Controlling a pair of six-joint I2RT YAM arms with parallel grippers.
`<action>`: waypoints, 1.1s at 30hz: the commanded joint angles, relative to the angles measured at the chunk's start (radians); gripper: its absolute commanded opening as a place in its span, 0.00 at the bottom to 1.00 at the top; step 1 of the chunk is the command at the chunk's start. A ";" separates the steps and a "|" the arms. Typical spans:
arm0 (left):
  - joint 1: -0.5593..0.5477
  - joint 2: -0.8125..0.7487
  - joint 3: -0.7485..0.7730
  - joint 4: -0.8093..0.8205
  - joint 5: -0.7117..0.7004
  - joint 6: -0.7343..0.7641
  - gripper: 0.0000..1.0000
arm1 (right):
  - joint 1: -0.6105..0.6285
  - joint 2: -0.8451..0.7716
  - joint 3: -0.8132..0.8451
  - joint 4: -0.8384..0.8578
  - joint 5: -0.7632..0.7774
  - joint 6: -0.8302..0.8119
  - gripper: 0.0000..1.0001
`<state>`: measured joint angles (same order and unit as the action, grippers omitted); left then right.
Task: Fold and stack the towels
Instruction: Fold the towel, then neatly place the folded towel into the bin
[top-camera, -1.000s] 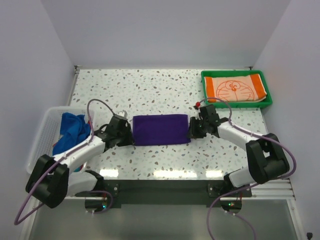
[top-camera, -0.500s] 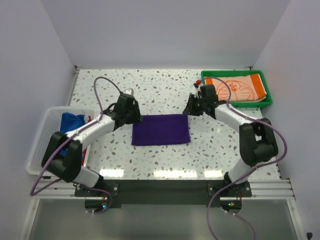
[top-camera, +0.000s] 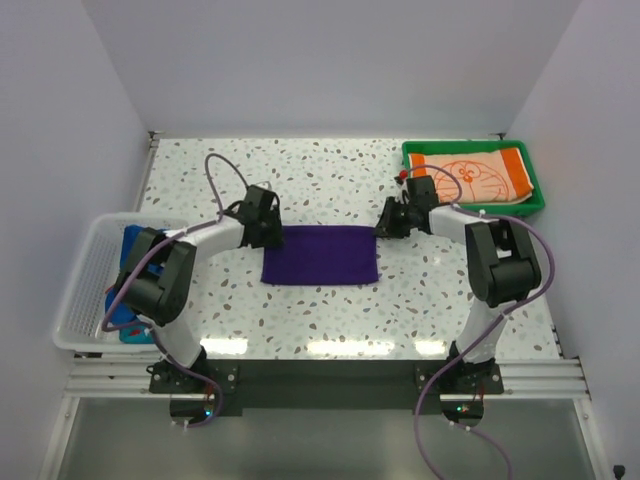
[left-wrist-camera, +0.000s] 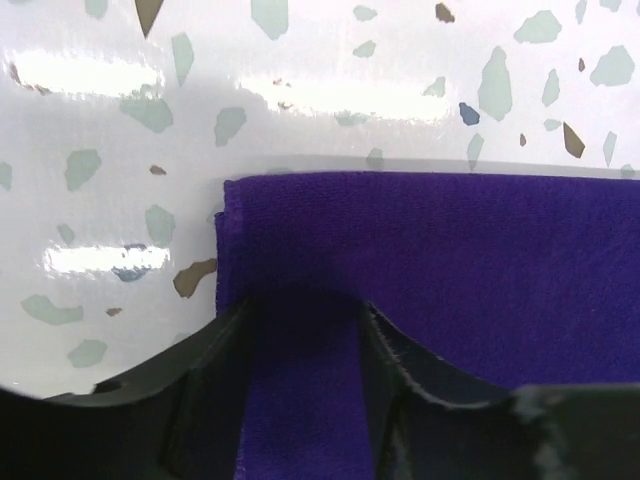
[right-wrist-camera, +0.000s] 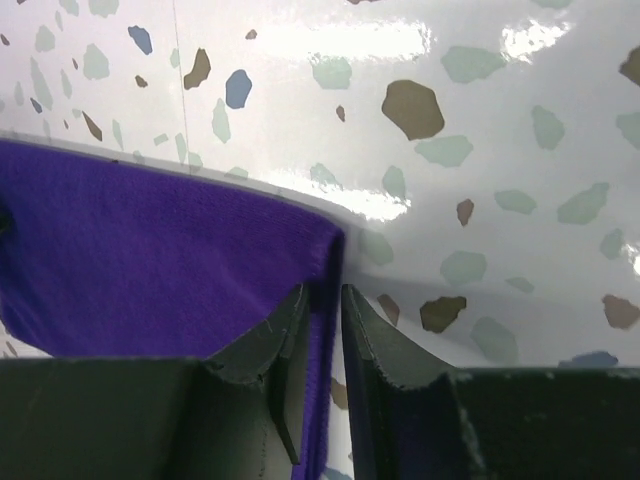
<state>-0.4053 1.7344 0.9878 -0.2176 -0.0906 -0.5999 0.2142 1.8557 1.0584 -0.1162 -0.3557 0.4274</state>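
A dark purple towel (top-camera: 320, 256) lies folded flat in the middle of the table. My left gripper (top-camera: 268, 232) sits at its far left corner. In the left wrist view the jaws (left-wrist-camera: 302, 305) stand apart over the purple cloth (left-wrist-camera: 450, 250), with cloth lying between them. My right gripper (top-camera: 386, 220) is at the far right corner. In the right wrist view it (right-wrist-camera: 322, 295) is slightly open at the towel's edge (right-wrist-camera: 150, 250). An orange-and-white towel with a cartoon cat face (top-camera: 470, 174) lies in the green tray. A bright blue towel (top-camera: 133, 250) lies in the basket.
The green tray (top-camera: 478, 208) stands at the back right corner. The white mesh basket (top-camera: 80, 290) stands at the left edge. White walls enclose the speckled table (top-camera: 320, 180) on three sides.
Both grippers have moved from the purple towel's left and right sides to its far corners and come down onto them. The towel keeps about the same shape and place.
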 joint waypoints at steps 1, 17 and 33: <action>0.011 0.001 0.081 -0.058 -0.040 0.086 0.52 | -0.012 -0.120 0.026 -0.060 0.014 -0.022 0.24; -0.438 -0.044 0.395 -0.296 -0.314 0.167 1.00 | -0.085 -0.532 -0.116 -0.458 0.354 -0.035 0.99; -0.696 0.335 0.706 -0.355 -0.302 0.229 0.61 | -0.133 -0.602 -0.371 -0.295 0.317 0.050 0.99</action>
<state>-1.0866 2.0415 1.6276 -0.5644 -0.3820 -0.3977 0.0837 1.2522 0.6987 -0.4923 -0.0181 0.4473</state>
